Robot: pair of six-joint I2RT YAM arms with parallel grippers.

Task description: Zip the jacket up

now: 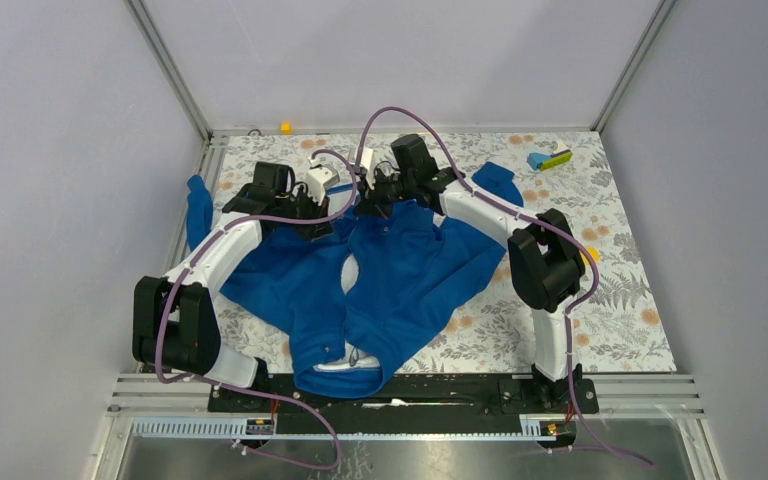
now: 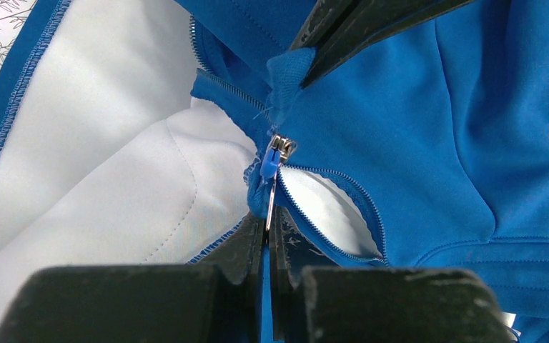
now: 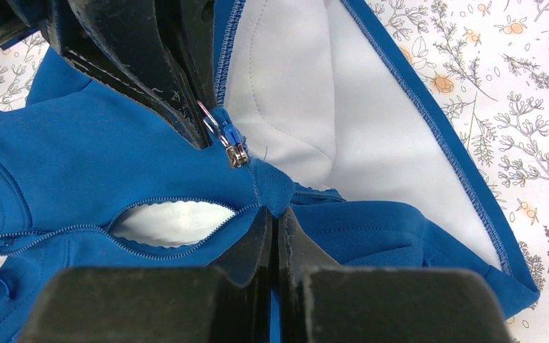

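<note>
The royal-blue jacket [image 1: 410, 270] lies spread on the table, white-lined collar toward the near edge and hem at the far end. Both grippers meet at the hem end of the front opening. In the left wrist view my left gripper [image 2: 268, 214] is shut on the metal pull tab [image 2: 271, 193] of the zipper slider [image 2: 279, 147]. In the right wrist view my right gripper [image 3: 274, 211] is shut on a blue fabric tab of the jacket [image 3: 78, 164] just below the slider [image 3: 238, 153]. Past the slider the zipper teeth [image 3: 179, 204] gape over white lining.
The floral tablecloth [image 1: 620, 300] covers the table. A small blue and yellow-green object [image 1: 550, 158] lies at the back right. A small yellow piece [image 1: 285, 127] sits at the back edge. Metal frame posts and walls close in the sides.
</note>
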